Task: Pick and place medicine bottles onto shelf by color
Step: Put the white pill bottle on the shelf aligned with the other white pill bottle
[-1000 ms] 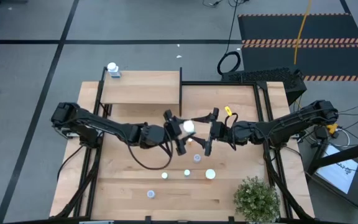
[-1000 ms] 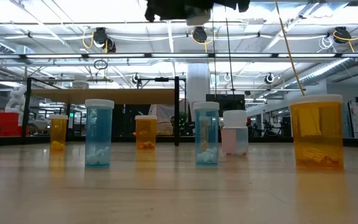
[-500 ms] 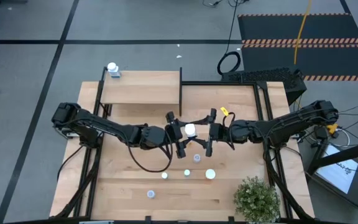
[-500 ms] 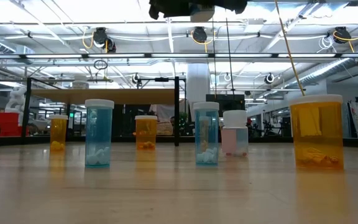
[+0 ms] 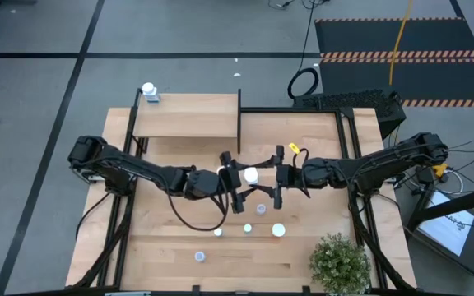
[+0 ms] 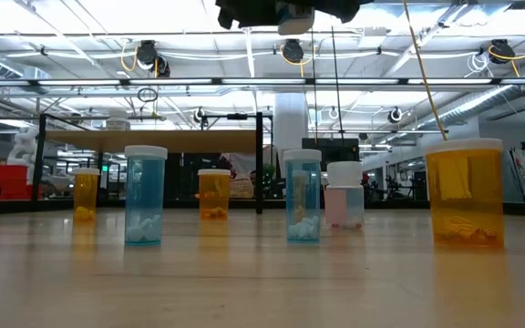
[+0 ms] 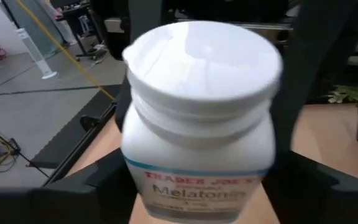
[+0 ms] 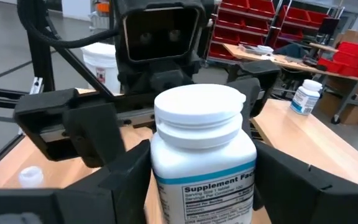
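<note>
A white medicine bottle (image 5: 251,174) with a white cap hangs upright high above the table's middle, between my two grippers, which point level at each other. My right gripper (image 5: 268,175) comes from the table's right and is shut on the bottle (image 8: 201,155). My left gripper (image 5: 239,178) comes from the left and is open. Its fingers (image 8: 73,130) stand on either side of the bottle (image 7: 201,124). The shelf (image 5: 186,115) stands at the far left, with one white bottle (image 5: 149,90) at its far left corner. My right gripper pinches the white bottle's body (image 8: 166,180) between its two fingers, on two opposite sides below the cap. The fingers (image 8: 291,177) reach in level from the table's right. The bottle stands upright in the hold, cap up, lifted well clear of the table.
Several bottles stand on the table near the front: two bluish-clear (image 6: 145,194) (image 6: 303,195), three amber (image 6: 86,194) (image 6: 213,193) (image 6: 464,191) and one white (image 6: 344,194). A potted plant (image 5: 338,261) sits at the near right corner. Black frame rails (image 5: 355,156) run along both table sides.
My right gripper has swung a little at its wrist, and its fingers have edged toward the bottle and my left gripper. Both hands otherwise keep their place above the table's middle. The bottle stays upright and lifted.
</note>
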You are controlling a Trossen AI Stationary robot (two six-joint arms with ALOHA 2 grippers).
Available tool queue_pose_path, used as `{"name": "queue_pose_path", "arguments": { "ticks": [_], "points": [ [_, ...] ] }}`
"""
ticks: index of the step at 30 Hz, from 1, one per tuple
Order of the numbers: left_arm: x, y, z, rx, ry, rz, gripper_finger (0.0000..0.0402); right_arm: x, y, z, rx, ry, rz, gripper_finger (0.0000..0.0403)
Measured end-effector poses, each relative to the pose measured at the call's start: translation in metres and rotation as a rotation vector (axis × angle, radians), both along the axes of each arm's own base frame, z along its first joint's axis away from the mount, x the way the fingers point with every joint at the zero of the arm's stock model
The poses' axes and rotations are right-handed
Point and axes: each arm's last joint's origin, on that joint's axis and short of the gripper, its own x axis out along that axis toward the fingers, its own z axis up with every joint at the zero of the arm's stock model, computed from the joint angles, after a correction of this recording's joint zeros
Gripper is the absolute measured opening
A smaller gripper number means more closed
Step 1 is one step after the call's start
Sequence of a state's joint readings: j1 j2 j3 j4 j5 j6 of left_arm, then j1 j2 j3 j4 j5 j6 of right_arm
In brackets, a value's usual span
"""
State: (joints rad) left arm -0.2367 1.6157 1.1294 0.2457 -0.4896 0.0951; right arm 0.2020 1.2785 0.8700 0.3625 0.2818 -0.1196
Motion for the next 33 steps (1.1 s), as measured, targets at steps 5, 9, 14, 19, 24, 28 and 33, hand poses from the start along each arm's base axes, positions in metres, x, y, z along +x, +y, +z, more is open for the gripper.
{"name": "queue_pose_path", "arguments": {
  "ticks": [5, 9, 14, 19, 24, 28, 33],
  "points": [
    [-0.009, -0.005, 0.008, 0.011, 0.017, -0.019, 0.0353, -0.001, 0.0, 0.001, -0.004, 0.003, -0.002, 0.0244],
    [-0.018, -0.009, 0.019, 0.009, 0.001, -0.034, 0.0372, -0.002, 0.0, 0.001, -0.006, 0.008, 0.0, 0.0244],
    [-0.027, -0.015, 0.026, 0.038, 0.011, -0.059, 0.0365, -0.002, 0.0, -0.004, -0.004, 0.048, -0.002, 0.0244],
    [-0.029, -0.016, 0.032, 0.038, -0.022, -0.063, 0.0341, -0.002, 0.0, -0.005, -0.006, 0.06, -0.002, 0.0244],
    [-0.024, -0.014, 0.032, 0.042, -0.058, -0.05, 0.0317, -0.002, 0.0, -0.004, -0.006, 0.053, -0.002, 0.0244],
    [-0.021, -0.008, 0.03, 0.036, -0.062, -0.037, 0.0296, -0.002, 0.0, -0.004, -0.007, 0.054, 0.001, 0.0244],
    [-0.019, -0.004, 0.031, 0.005, -0.071, -0.096, 0.0269, 0.0, 0.002, -0.003, 0.0, 0.034, 0.069, 0.0244]
  ]
}}
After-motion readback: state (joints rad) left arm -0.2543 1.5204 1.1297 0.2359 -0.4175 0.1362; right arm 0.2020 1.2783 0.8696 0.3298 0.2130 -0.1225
